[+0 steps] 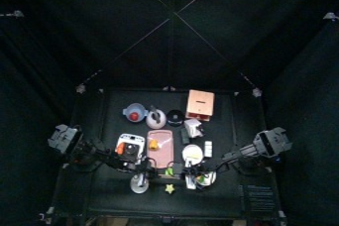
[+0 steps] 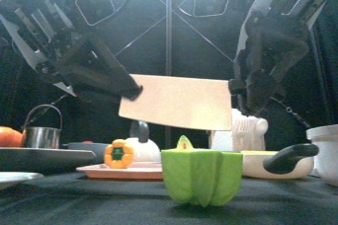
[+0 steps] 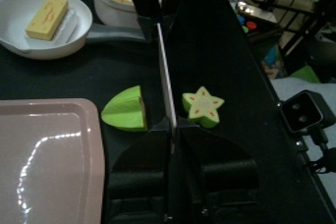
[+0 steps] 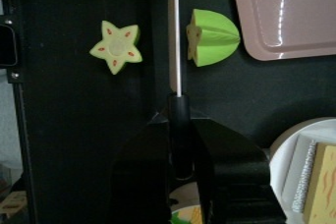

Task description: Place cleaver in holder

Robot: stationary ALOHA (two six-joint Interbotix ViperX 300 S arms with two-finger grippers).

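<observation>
The cleaver, a broad pale blade, hangs upright above the table's front, between both arms. My left gripper is at its left edge and my right gripper at its right edge. The left wrist view shows the blade edge-on, running out from the left gripper. In the right wrist view the right gripper is closed on the cleaver's black handle. The holder, an orange-tan block, stands at the table's back right, far from both grippers.
Below the blade lie a green star fruit piece and a star-shaped slice. A pink board, a white bowl holding a yellow block, a metal cup and a white pan crowd the middle.
</observation>
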